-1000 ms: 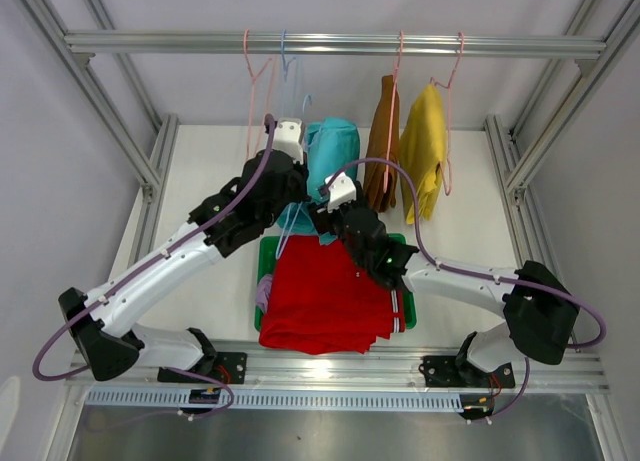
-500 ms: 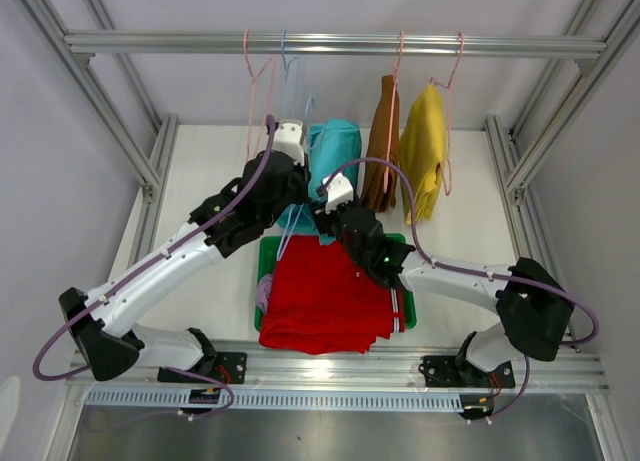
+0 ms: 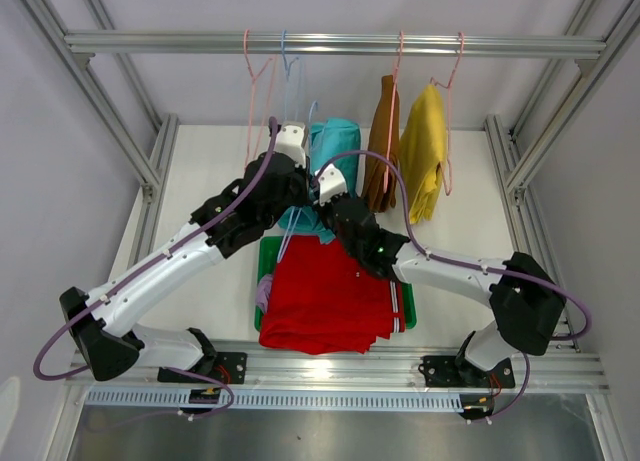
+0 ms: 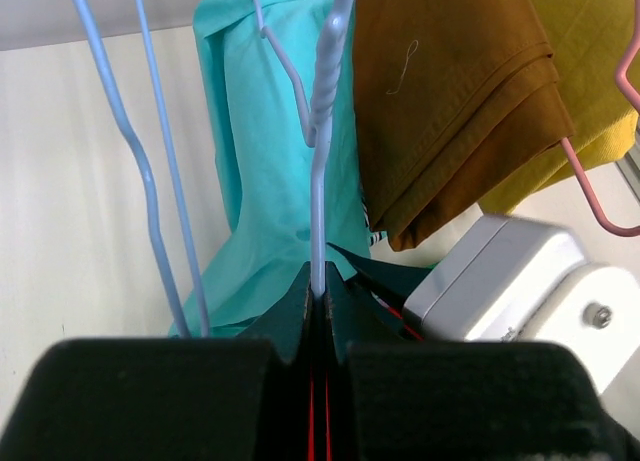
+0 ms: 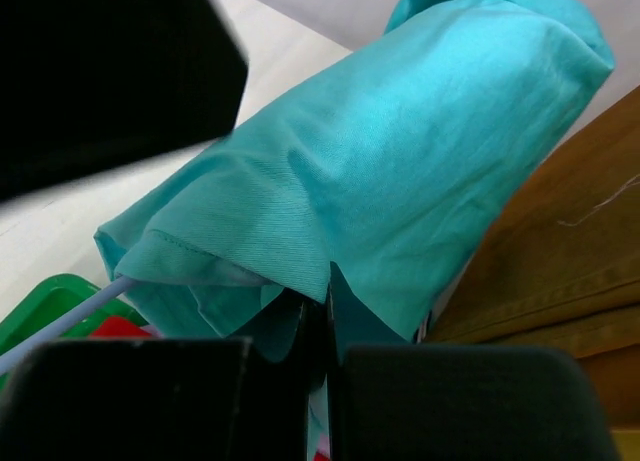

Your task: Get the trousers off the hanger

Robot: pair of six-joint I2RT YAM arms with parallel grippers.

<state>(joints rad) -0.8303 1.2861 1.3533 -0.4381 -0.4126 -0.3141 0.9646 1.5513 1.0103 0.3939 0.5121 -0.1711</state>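
Note:
The teal trousers [image 3: 337, 146] hang over a light blue hanger [image 4: 318, 151]. My left gripper [image 4: 318, 286] is shut on that hanger's wire just below its twisted neck. From below, my right gripper [image 5: 325, 301] is shut on the lower edge of the teal trousers [image 5: 400, 161]. In the top view both grippers meet in front of the teal cloth, the left gripper [image 3: 302, 169] beside the right gripper [image 3: 320, 188]. Brown trousers [image 3: 382, 151] and yellow trousers [image 3: 425, 156] hang on pink hangers. Red trousers [image 3: 325, 296] lie in the tray with lilac trousers [image 3: 263, 293] under their left edge.
A green tray [image 3: 408, 316] sits near the front edge of the table. An empty pink hanger [image 3: 250, 81] hangs from the metal rail [image 3: 200, 43] at the left. Frame posts stand at both sides of the table.
My right gripper has moved up and left to the teal trousers and closed on their lower edge. The left gripper has kept its hold on the hanger.

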